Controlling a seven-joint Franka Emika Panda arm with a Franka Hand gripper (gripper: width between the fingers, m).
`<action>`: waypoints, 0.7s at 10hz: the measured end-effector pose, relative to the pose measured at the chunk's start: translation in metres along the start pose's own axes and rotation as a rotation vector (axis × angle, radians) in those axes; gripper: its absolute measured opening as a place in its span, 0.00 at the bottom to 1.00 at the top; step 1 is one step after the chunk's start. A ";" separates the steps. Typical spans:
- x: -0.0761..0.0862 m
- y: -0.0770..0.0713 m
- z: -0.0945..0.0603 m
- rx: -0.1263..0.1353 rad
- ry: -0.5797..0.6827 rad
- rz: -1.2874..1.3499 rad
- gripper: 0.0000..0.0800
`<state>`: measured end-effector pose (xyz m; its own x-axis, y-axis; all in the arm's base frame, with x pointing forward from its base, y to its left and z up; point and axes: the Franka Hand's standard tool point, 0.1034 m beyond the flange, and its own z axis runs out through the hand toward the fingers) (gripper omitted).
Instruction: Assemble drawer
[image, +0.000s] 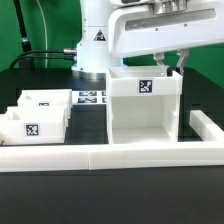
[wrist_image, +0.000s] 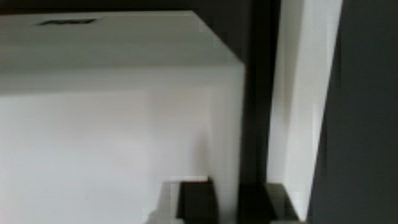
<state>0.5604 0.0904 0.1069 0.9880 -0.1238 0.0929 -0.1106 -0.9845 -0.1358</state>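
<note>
The drawer's white cube-like housing (image: 145, 110) stands upright at centre-right of the table, its open side facing the exterior camera and a tag on its front panel above the opening. My gripper (image: 180, 65) is at the top of its side wall on the exterior view's right. In the wrist view the housing wall (wrist_image: 107, 120) fills about the left half of the frame, and my gripper (wrist_image: 228, 205) has its dark fingers (wrist_image: 196, 203) on either side of a thin white wall edge, shut on it. Two smaller white trays (image: 30, 125) (image: 45, 103) sit one behind the other at the exterior view's left.
A long low white wall (image: 100, 157) runs along the front, with another stretch (image: 210, 128) at the exterior view's right. The marker board (image: 92, 98) lies flat between the trays and the housing. The arm's base (image: 95, 40) stands behind.
</note>
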 end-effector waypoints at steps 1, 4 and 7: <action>0.001 0.000 0.000 0.001 0.003 0.057 0.05; 0.012 0.004 0.003 0.025 0.045 0.313 0.06; 0.029 0.006 0.002 0.041 0.061 0.532 0.06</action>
<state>0.5887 0.0812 0.1071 0.7881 -0.6128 0.0579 -0.5891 -0.7782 -0.2179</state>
